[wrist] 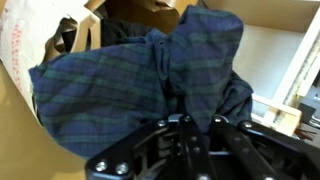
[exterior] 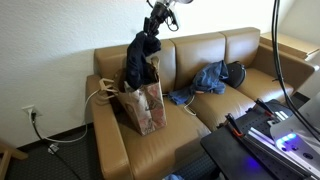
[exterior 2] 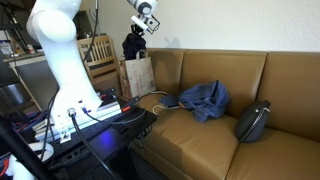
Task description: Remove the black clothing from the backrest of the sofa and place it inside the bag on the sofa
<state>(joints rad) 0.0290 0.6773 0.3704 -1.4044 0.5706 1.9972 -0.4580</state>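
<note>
One dark garment (exterior: 142, 58) hangs from the gripper (exterior: 155, 22) in front of the sofa's (exterior: 200, 60) backrest, its lower end at the mouth of the paper bag (exterior: 148, 108) on the end seat. Jaws are clamped on the bunched top of the cloth; the wrist view shows dark plaid folds right against them. Blue clothing (exterior: 208, 78) lies on the middle seat, well apart.

Showing soft, even indoor light in both exterior views, blowing out white above the sofa (exterior: 190, 55) corner. Blurring the cloth (wrist: 130, 90) close up in the wrist view.
</note>
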